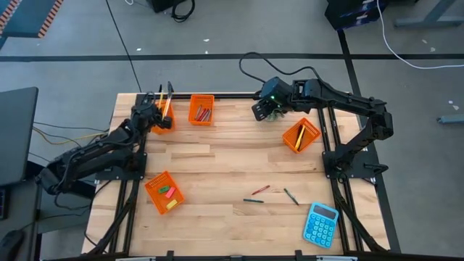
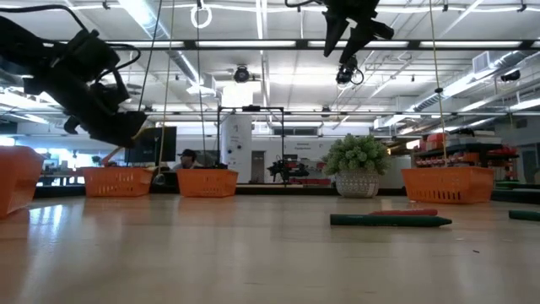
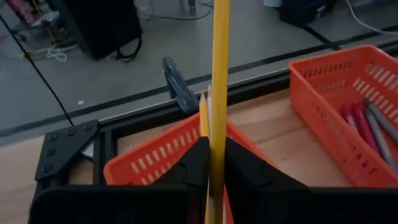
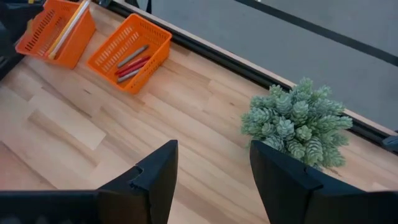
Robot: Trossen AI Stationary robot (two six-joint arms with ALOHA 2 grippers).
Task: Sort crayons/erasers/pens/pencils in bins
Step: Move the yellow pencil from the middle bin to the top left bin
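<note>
From above, the left gripper (image 1: 161, 110) sits over the far-left bin (image 1: 163, 120) at the counter's (image 1: 217, 167) back edge, with a yellow pencil (image 1: 166, 107) in it; just beside it toward the right arm stands the crayon bin (image 1: 201, 110); the right gripper (image 1: 265, 109) hangs over a small green plant (image 1: 272, 114), with a bin holding pens (image 1: 301, 135) near it; an eraser bin (image 1: 164, 192), three loose crayons (image 1: 261, 189) and a blue calculator (image 1: 320, 223) lie well apart from both, toward the front; the low view adds height, showing both grippers raised off the counter, a dark green crayon (image 2: 390, 220) lying flat in front and the potted plant (image 2: 358, 165) far back; the left wrist view alone shows the grip, the fingers (image 3: 194, 165) pinching the upright pencil (image 3: 219, 87) directly over the orange bin (image 3: 161, 152), where another pencil (image 3: 203, 115) already stands; the right wrist view shows its fingers (image 4: 155, 171) spread and holding nothing, the plant (image 4: 295, 127) just ahead, the two back bins (image 4: 127, 53) farther off.
</note>
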